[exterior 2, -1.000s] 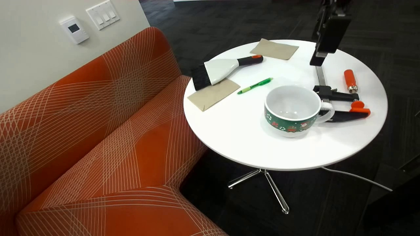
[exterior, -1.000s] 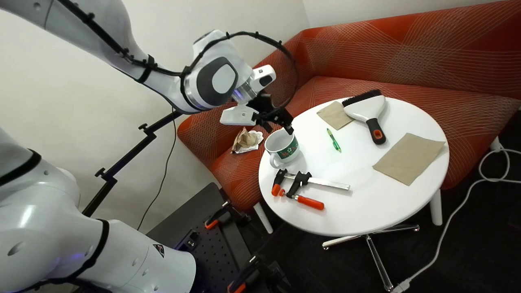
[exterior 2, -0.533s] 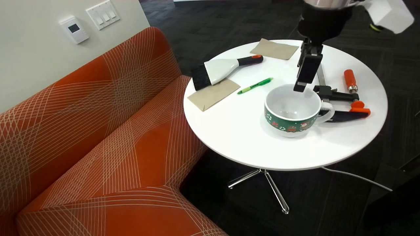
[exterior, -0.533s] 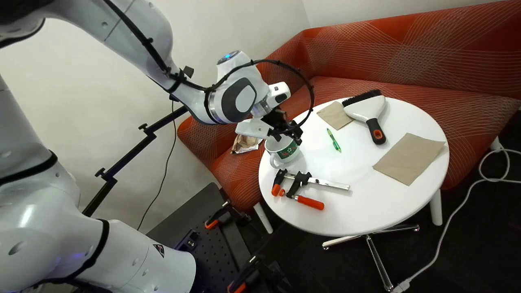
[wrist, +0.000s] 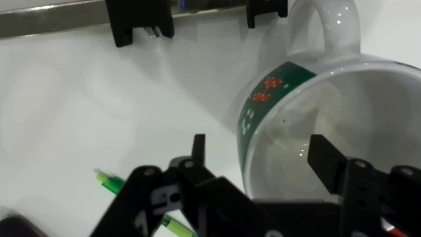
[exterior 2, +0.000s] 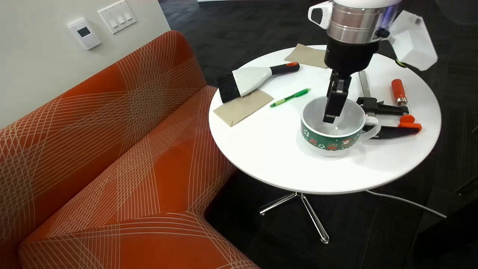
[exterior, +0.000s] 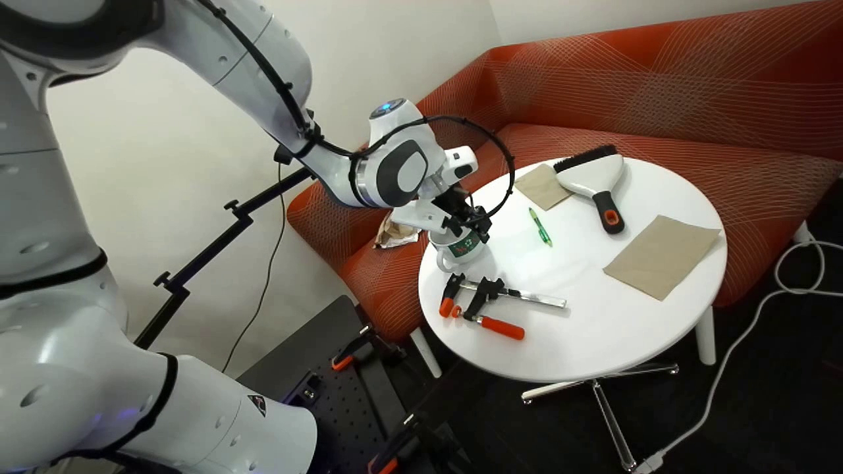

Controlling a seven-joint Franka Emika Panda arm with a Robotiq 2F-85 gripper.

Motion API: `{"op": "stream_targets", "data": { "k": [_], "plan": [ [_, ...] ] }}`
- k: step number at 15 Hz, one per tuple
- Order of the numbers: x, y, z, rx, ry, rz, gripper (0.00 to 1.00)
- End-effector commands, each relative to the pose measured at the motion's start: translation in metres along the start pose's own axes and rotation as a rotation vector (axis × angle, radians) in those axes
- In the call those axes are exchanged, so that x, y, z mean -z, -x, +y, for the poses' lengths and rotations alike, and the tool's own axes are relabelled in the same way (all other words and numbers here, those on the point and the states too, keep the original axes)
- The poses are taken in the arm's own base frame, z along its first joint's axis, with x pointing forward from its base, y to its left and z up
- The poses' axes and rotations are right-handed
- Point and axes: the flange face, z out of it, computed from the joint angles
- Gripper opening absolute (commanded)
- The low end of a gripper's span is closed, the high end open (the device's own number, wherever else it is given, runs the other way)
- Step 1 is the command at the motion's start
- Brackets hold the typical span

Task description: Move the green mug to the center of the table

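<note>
So, mug [exterior 2: 339, 130] upright, wht w/ dk grn patterned band.

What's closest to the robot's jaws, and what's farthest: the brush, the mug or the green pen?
In both exterior views, nearest first:
1. Green mug: right at the open jaws.
2. Green pen: lying on the table, apart from the mug.
3. Brush: beyond the pen, at the table's edge by the sofa.

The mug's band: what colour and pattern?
The band is green with red and white motifs; best in an exterior view.
</note>
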Motion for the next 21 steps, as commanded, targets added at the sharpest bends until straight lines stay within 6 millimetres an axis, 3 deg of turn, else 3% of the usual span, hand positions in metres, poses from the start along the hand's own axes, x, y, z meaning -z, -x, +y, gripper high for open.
{"op": "stream_targets", "data": {
  "k": [1, 7, 8, 15, 21],
  "plan": [
    [-0.005, -0.009, -0.002, 0.002, 0.001, 0.013, 0.49],
    [-0.003, -0.012, 0.001, -0.004, 0.007, 0.018, 0.03],
    [-0.002, -0.012, 0.003, -0.009, 0.007, 0.018, 0.0],
    [0.026, -0.009, 0.023, -0.069, 0.032, 0.0, 0.03],
    [0.067, -0.019, 0.089, -0.206, 0.112, 0.038, 0.03]
  ]
}}
